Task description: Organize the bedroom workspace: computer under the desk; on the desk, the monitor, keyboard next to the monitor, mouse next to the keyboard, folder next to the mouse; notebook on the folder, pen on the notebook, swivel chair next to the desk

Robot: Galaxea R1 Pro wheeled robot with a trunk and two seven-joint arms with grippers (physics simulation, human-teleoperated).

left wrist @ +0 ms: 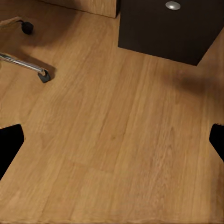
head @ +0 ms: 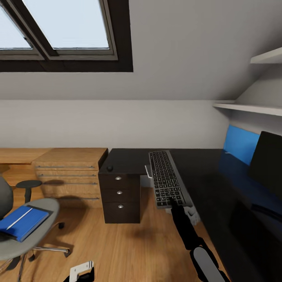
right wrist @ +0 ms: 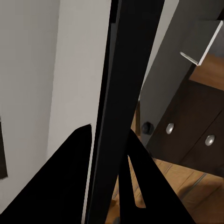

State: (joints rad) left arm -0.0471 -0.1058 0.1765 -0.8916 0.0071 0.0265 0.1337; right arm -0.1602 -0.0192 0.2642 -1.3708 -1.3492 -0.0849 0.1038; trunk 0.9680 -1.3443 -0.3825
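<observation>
While my right jaws (head: 171, 202) clamp the keyboard (head: 166, 179) by its near end, its long axis runs away from me above the bench (head: 203, 168); left jaws (left wrist: 112, 140) hang open, empty.

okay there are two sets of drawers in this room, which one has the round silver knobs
The black drawer unit under the desk, with three round silver knobs down its front. The light wood chest of drawers on its left has long bar handles instead.

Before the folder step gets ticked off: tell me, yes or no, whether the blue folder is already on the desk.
No. The head view shows the folder lying on the swivel chair seat, away from the desk.
</observation>
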